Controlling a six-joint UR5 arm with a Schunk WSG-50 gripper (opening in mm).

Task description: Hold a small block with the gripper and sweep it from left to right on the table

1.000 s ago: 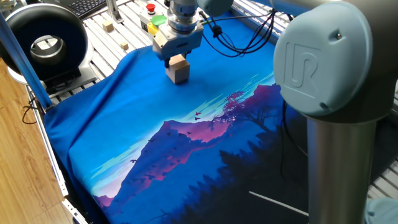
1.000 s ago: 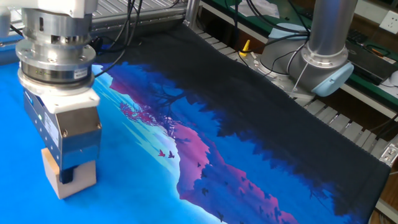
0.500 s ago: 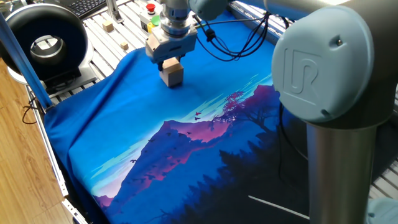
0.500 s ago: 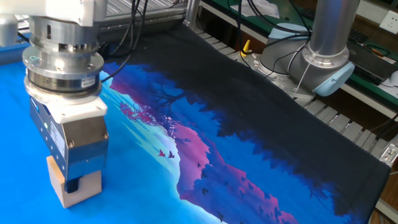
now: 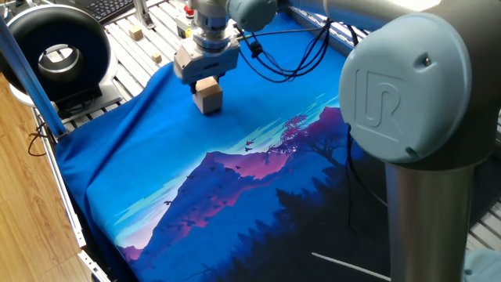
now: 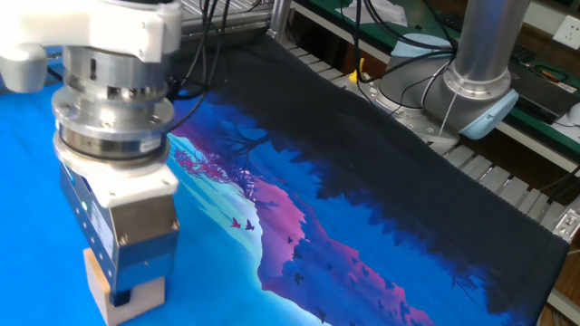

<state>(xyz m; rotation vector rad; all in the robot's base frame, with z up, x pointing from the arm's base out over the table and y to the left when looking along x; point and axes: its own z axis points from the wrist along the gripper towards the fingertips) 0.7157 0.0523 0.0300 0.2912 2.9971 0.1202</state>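
In one fixed view, the large grey shoulder joint of the robot arm fills the near right. The table shows a silver frame edge at the near left. A blue cloth printed with purple mountains and dark forest covers the table from the near edge to the far side.

The small block stands on the plain blue part of the cloth, toward the far left. Its base appears to touch the cloth. The gripper points straight down onto it from above. The jaws are closed against opposite sides of the block's upper part. Black cables trail from the wrist to the right.

In the other fixed view, the gripper is at the near left. The small block sits between the jaws, with its lower edge cut off by the frame.

Beyond the cloth's far left edge, bare slats carry a much smaller wooden cube, a second one farther back, and a yellow box with a red button. A black ring-shaped device sits at the far left.
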